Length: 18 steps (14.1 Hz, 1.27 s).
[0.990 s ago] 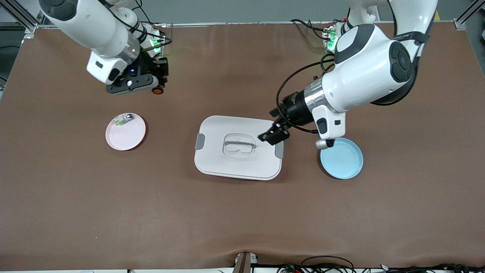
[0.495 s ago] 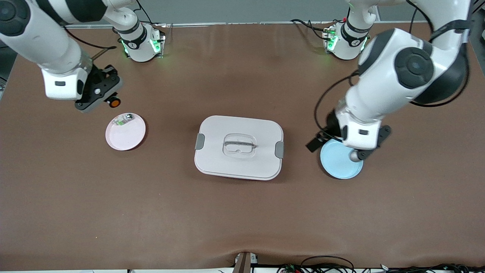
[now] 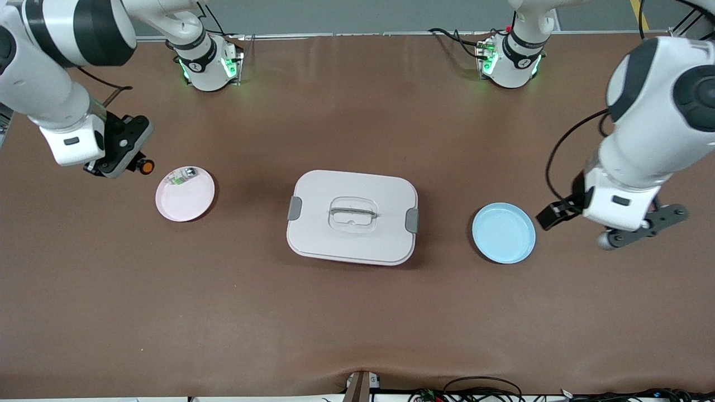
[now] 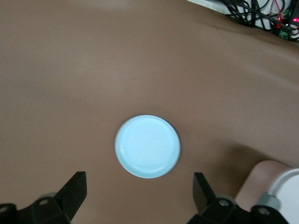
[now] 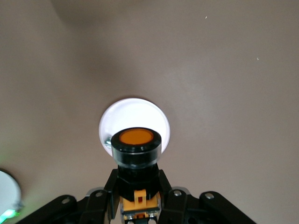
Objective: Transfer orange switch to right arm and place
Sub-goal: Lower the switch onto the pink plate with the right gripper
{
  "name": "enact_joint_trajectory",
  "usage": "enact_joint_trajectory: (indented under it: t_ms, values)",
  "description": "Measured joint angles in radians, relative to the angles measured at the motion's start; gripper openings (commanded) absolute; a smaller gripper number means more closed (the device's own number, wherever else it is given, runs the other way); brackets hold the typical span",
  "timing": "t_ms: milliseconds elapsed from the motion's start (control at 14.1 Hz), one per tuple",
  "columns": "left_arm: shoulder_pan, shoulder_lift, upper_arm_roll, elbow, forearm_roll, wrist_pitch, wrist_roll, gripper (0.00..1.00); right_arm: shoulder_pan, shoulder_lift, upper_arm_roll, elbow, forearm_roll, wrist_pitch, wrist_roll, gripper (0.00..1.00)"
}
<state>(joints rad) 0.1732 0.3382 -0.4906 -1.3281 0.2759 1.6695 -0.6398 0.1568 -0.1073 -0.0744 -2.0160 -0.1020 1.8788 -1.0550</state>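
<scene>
Between right claw (image 5: 136, 198) fingers: orange switch (image 5: 136, 151), black body, round orange cap.

A round pale-pink plate (image 3: 187, 196) holding a small green-and-white part (image 3: 180, 177), a white lidded rectangular container (image 3: 352, 216) and a round light-blue plate (image 3: 504, 233) are lying on the brown table (image 3: 357, 312).

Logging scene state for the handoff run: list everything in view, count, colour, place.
orange switch: 1, black body with orange cap, held in the right gripper, above the pink plate
pink plate: 1, pale pink, toward the right arm's end
small part: 1, green and white, on the pink plate
lidded box: 1, white with grey clips, mid-table
blue plate: 1, light blue, toward the left arm's end
right gripper: 1, black, shut on the switch
left gripper: 1, black, open, beside the blue plate
</scene>
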Motion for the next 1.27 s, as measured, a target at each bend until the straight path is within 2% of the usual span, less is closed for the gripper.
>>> enact_joint_trajectory:
  t_ms: [212, 354, 424, 707, 919, 1061, 1273]
  values:
    - [0.084, -0.034, -0.001, 0.000, -0.002, -0.010, 0.155, 1.00, -0.066, 0.000, -0.001, -0.119, 0.000, 0.177, -0.136, 0.00]
    - [0.099, -0.062, 0.008, -0.001, -0.010, -0.031, 0.233, 1.00, -0.089, 0.000, 0.000, -0.191, 0.000, 0.282, -0.190, 0.00]
    - [0.076, -0.081, 0.044, -0.001, -0.027, -0.046, 0.259, 1.00, -0.100, 0.002, 0.000, -0.222, 0.000, 0.326, -0.214, 0.00]
    - [-0.110, -0.174, 0.327, -0.011, -0.184, -0.086, 0.377, 1.00, -0.140, 0.035, 0.000, -0.305, -0.001, 0.466, -0.290, 0.00]
    - [-0.224, -0.226, 0.520, -0.046, -0.256, -0.126, 0.486, 1.00, -0.162, 0.078, 0.000, -0.377, -0.001, 0.601, -0.308, 0.00]
    - [-0.253, -0.251, 0.555, -0.071, -0.272, -0.146, 0.498, 1.00, -0.162, 0.112, 0.003, -0.421, -0.001, 0.654, -0.311, 0.00]
    - [-0.264, -0.284, 0.552, -0.108, -0.274, -0.150, 0.498, 1.00, -0.148, 0.173, 0.016, -0.446, -0.001, 0.673, -0.312, 0.00]
